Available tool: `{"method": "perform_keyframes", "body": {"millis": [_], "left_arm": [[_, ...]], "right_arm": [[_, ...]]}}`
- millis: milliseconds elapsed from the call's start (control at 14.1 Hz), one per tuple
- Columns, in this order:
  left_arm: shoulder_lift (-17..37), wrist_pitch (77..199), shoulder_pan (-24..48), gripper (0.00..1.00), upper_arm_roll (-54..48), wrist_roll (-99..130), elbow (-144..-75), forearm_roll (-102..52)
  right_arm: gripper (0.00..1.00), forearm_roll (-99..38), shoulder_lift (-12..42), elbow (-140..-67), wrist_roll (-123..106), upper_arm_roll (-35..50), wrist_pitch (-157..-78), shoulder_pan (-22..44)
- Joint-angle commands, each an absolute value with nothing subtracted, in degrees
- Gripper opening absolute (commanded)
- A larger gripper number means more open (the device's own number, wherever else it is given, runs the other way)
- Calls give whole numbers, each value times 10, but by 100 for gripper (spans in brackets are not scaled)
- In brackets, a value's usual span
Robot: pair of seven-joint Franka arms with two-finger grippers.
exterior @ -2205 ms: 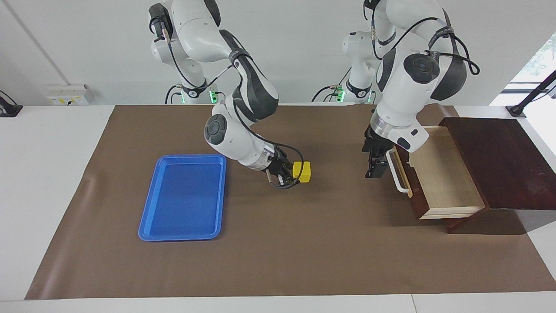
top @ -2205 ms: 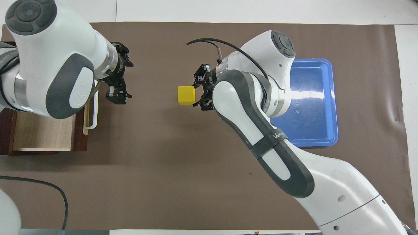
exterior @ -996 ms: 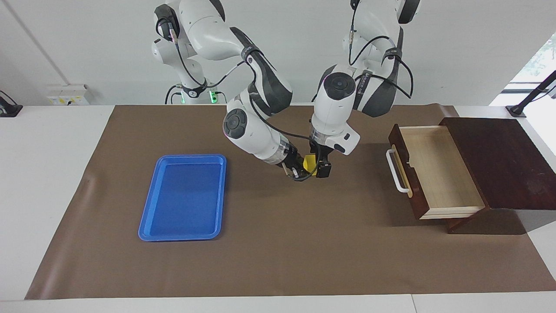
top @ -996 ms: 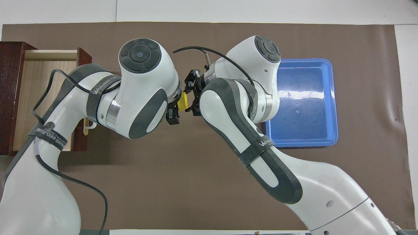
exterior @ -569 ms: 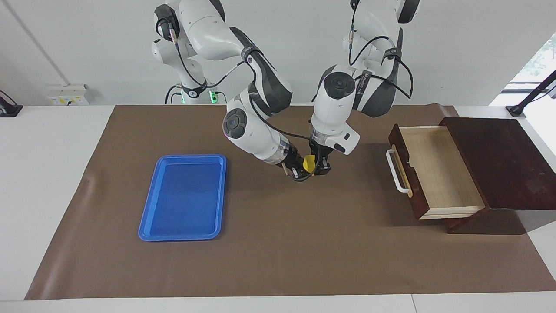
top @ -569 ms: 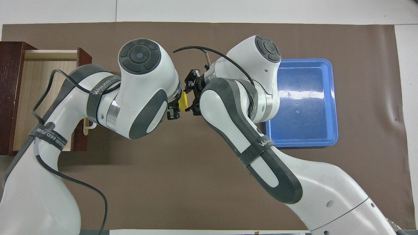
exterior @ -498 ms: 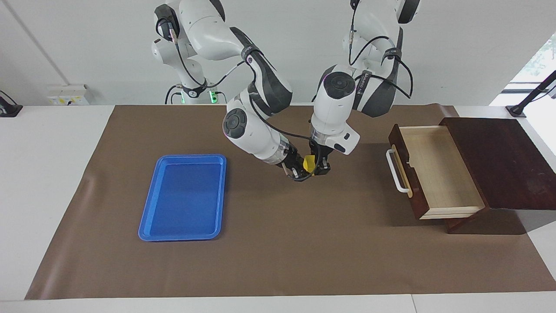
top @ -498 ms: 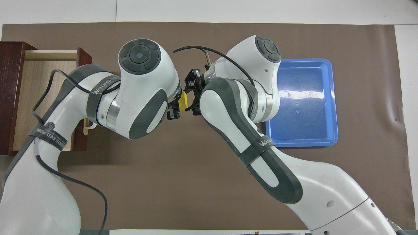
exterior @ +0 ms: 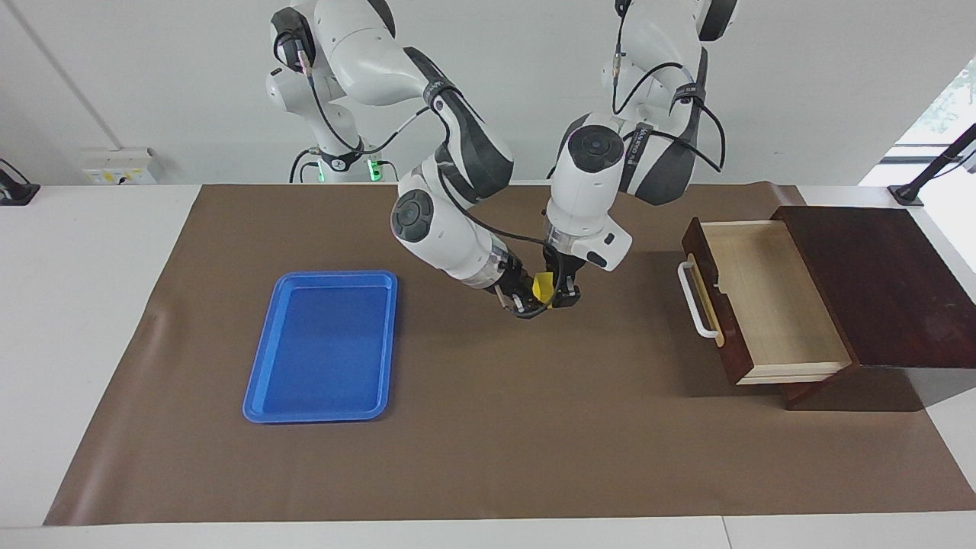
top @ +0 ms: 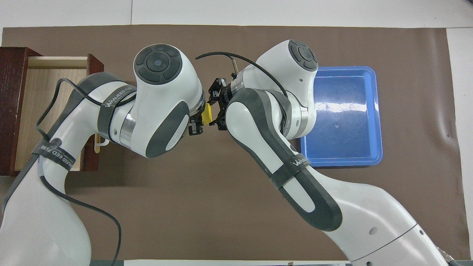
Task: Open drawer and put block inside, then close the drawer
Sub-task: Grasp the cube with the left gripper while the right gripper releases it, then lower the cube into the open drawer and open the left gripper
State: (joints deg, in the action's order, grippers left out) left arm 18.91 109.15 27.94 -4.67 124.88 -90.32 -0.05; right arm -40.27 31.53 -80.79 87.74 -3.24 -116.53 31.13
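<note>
While the brown mat (exterior: 488, 427) covers most of the white table (exterior: 84, 305), the dark brown wooden drawer (exterior: 762, 305) with its white bar handle stands pulled open at the left arm's end, and a blue plastic tray (exterior: 320, 347) lies toward the right arm's end. Between them, above the mat, the right gripper (exterior: 524, 299) and the left gripper (exterior: 563, 293) are both clamped onto the small yellow cube block (exterior: 542, 287), held off the surface.

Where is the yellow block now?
The yellow block is up in the air above the mat's middle, between the blue tray and the open drawer, gripped by the right gripper and the left gripper.
</note>
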Motion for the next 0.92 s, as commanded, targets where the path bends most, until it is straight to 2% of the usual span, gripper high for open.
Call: {"method": "perform_keyframes", "body": {"millis": [0,71,142,213,285,356,640,854], "left_arm": [[178,1094,280,0,-40,1247,-909,14],[178,1094,279,0,-40,1247,-909,14],[178,1094,279,0,-40,1247,-909,14],[178,1094,279,0,-40,1247,-910,14],[178,1094,279,0,-40,1247,-910,14],[177,1093,279,0,-40,1247,-910,14],[162,1064,276,0,-38,1223,-909,15],[146,1004,223,0,-38,1171,-871,14]], "right_arm": [[0,-395,323,-796,885,-33,-1171,311],[0,-397,322,-796,885,-33,-1171,308],[7,-401,322,-796,885,-32,-1170,303],[67,-402,321,-796,885,-32,-1170,301],[86,-403,318,-796,885,-32,-1170,300],[100,-403,317,-796,885,-33,-1170,299],[100,-399,294,-806,884,-36,-1158,276],[100,-392,251,-847,840,-37,-1125,223]]}}
